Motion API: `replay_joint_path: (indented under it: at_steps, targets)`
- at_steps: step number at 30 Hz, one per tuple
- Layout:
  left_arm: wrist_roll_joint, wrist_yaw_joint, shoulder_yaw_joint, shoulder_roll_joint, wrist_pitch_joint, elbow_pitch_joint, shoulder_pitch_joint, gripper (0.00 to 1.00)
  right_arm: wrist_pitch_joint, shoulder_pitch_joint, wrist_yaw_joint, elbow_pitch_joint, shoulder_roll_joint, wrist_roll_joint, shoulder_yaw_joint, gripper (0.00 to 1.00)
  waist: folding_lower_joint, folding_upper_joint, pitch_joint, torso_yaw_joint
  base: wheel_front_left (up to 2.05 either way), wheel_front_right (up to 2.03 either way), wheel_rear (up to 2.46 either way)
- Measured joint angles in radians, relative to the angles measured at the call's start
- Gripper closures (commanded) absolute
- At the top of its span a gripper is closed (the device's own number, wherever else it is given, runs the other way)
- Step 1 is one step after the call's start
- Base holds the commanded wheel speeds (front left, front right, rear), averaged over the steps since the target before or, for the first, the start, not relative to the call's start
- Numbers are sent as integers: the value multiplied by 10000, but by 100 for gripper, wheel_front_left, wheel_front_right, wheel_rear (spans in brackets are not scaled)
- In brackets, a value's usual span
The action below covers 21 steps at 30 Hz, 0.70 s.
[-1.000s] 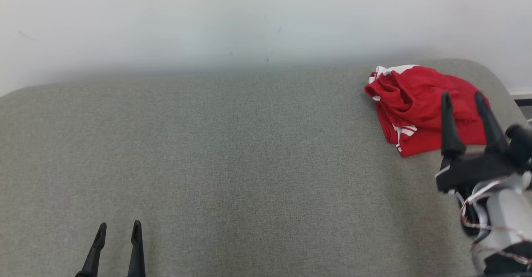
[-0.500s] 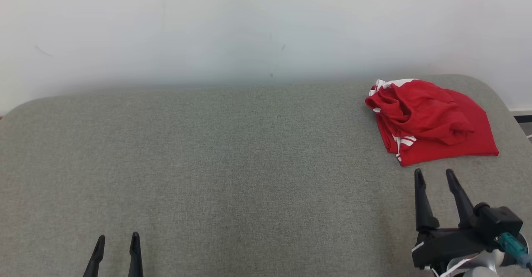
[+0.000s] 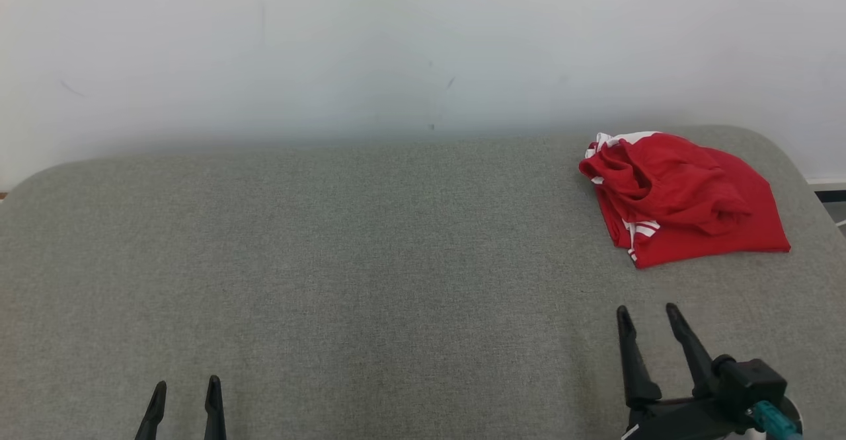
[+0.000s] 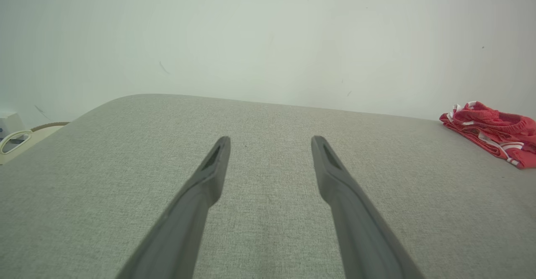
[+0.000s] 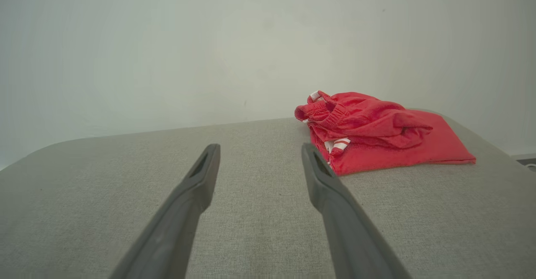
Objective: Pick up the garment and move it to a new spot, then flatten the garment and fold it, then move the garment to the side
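Folding seems finished, little left: the red white-striped fabric garment (image 3: 681, 202) lies bundled at upper right of the grey cloth surface (image 3: 396, 261), jaws of left gripper (image 3: 186, 382) and right gripper (image 3: 646, 308) apart, empty.

1. Garment (image 3: 684, 195): red with white stripes and trim, bunched into a rough, rumpled fold, lying slack.
2. Position: ahead and slightly right of right gripper (image 3: 646, 309), not touching.

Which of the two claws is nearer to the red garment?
The right claw, close in front of the red garment; the left claw is far across the grey surface.
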State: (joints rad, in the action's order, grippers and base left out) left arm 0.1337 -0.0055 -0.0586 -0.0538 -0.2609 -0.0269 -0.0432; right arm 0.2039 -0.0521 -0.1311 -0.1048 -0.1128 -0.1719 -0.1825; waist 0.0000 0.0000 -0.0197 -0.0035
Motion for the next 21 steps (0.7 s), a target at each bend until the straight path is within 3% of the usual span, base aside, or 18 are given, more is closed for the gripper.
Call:
replay_joint_path:
  at_steps: [21]
  targets:
    - [-67,4,81,-46,0,-437,-156,0,-188,351,0,10,378,407,-362,0,0,0,-145,13,0,0,0]
